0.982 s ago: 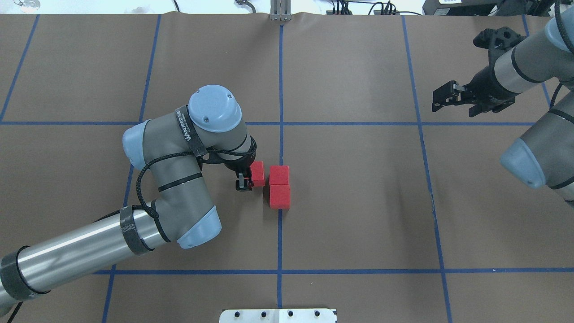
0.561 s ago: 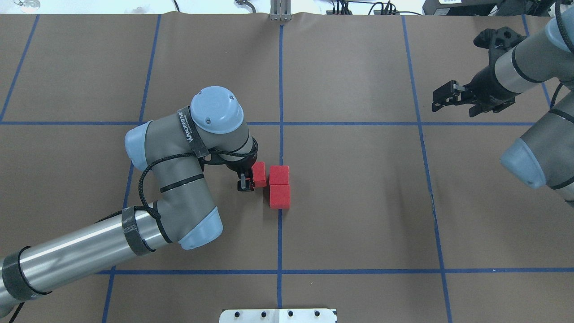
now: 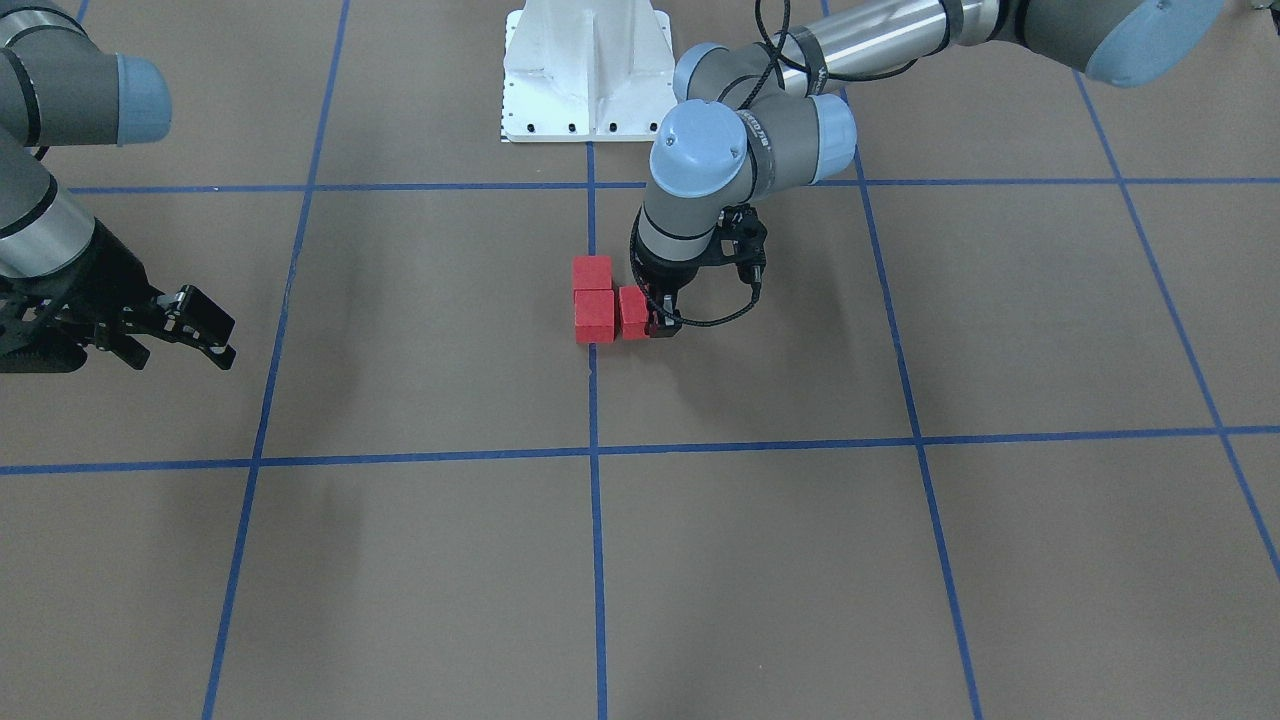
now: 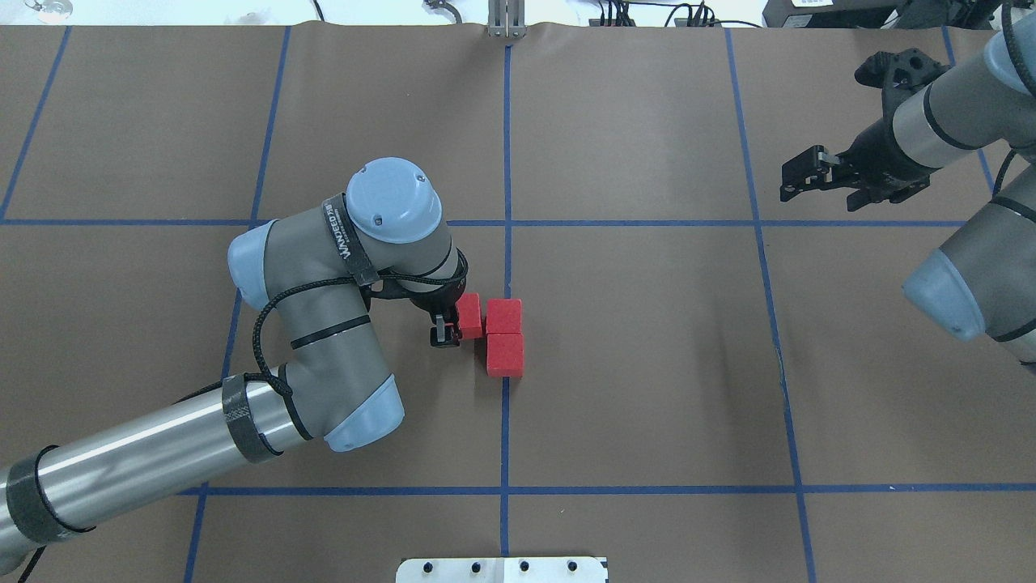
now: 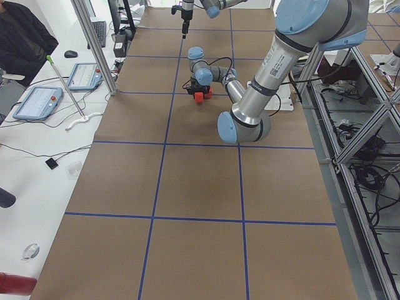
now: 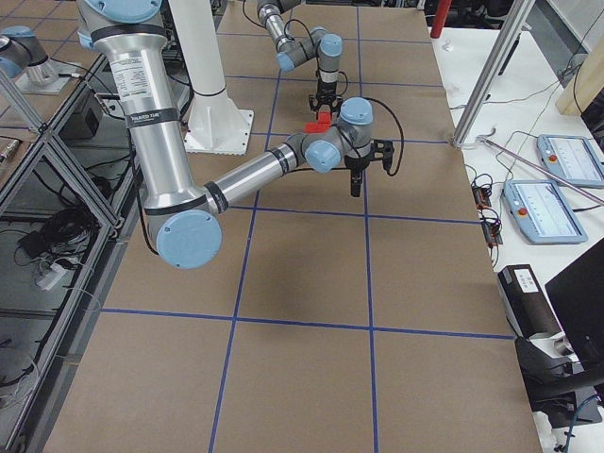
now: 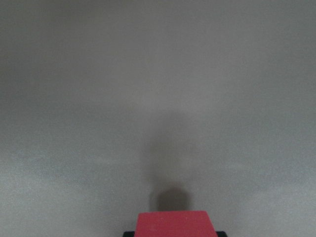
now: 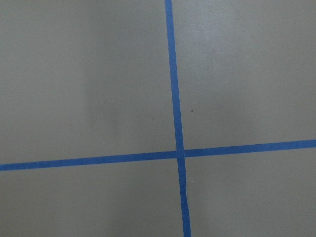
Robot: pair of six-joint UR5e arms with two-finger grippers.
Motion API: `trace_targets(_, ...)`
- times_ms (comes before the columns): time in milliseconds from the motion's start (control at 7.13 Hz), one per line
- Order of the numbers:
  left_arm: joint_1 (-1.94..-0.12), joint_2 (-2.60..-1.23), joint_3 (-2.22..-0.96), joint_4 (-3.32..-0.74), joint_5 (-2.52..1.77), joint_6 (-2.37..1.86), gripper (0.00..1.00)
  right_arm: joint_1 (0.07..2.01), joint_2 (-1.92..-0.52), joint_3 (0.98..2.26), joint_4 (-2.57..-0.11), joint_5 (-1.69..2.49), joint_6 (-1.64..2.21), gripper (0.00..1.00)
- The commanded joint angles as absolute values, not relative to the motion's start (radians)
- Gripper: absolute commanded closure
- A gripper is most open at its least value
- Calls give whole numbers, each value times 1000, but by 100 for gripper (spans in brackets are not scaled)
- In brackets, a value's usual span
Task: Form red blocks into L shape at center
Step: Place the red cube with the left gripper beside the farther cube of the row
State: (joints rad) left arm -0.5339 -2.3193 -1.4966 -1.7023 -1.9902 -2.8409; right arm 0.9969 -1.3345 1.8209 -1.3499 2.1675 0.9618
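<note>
At surface (image 4: 647, 364) ctr, two red blocks (image 4: 504, 336) are sitting touching on the tape (image 4: 507, 146); L jaws are clamping a third block (image 4: 469, 316) beside the far one. R jaws are hanging apart nr right edge. Likely light, stiff: pinch opposite flat faces.

The left arm (image 4: 324, 324) is a chain of matte grey cylindrical joint housings closed by rounded pale blue caps (image 4: 394, 200). The cap farthest from the white metal base pedestal (image 3: 585, 70) carries small dark screws near its rim. The long polished silver tube (image 4: 137, 453) leading back toward the pedestal is ringed by black bands (image 4: 243, 417). A black strap (image 4: 344, 235) with white lettering wraps one housing. A thin black cable (image 4: 256, 328) loops along the joints to the black two-finger left end effector (image 4: 455, 322). The right arm (image 4: 963, 101) repeats the grey, silver and blue, ending in a black right end effector (image 4: 789, 182).
</note>
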Motion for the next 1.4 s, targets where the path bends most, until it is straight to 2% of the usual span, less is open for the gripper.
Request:
trace_targets(0, -529, -2332, -1471, -1713, -1985, -2841, 100, 997, -1335, 1821, -1350, 2168, 962, 0)
trace_targets(1122, -528, -2339, -1468, -1717, -1985, -2849, 100, 996, -1335, 1812, -1350, 2166, 960, 0)
trace_targets(1262, -526, -2335, -1463, -1718, -1985, -2838, 78, 996, -1335, 1807, -1350, 2167, 959, 0)
